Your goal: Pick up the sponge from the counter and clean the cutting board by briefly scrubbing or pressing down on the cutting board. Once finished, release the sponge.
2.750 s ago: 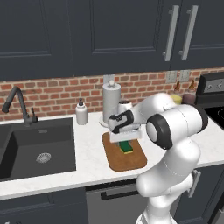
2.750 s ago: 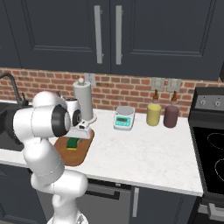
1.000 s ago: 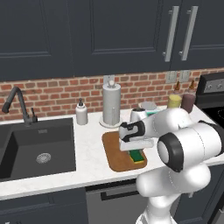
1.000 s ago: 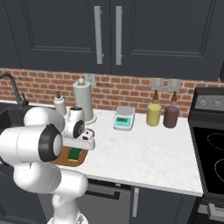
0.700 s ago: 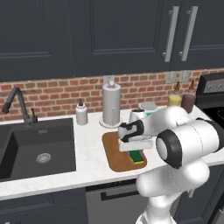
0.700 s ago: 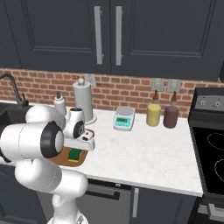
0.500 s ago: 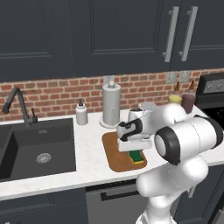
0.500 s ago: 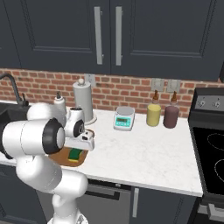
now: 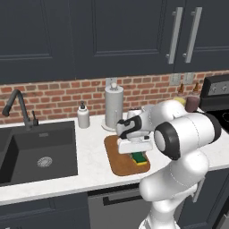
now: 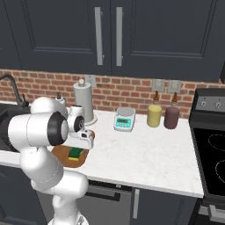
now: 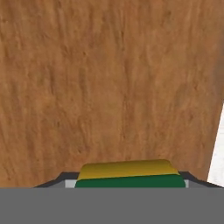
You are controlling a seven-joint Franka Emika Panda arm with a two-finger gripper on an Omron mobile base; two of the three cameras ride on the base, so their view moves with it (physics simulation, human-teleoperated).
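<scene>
The sponge (image 9: 139,158), green over yellow, lies at the centre right of the left base view, resting on the near right part of the cutting board (image 9: 120,158). In the hand view the sponge (image 11: 129,174) sits at the bottom centre, between the two dark finger tips, with the wood grain of the cutting board (image 11: 105,83) behind it. The gripper (image 9: 137,152) points down onto the sponge, its fingers closed against the sponge's sides. In the right base view the sponge (image 10: 76,152) appears at the centre left, under the gripper (image 10: 79,147), on the brown cutting board (image 10: 61,154).

The board lies on the white counter (image 9: 94,172), which runs across the middle of the left base view. To its left is the dark sink (image 9: 38,152) with a faucet (image 9: 18,106). Behind the board stand a paper towel roll (image 9: 114,106) and, left of it, a soap bottle (image 9: 83,116). In the right base view, a white scale (image 10: 124,119), a yellow bottle (image 10: 154,114) and a dark brown bottle (image 10: 172,116) stand near the brick wall at the centre right.
</scene>
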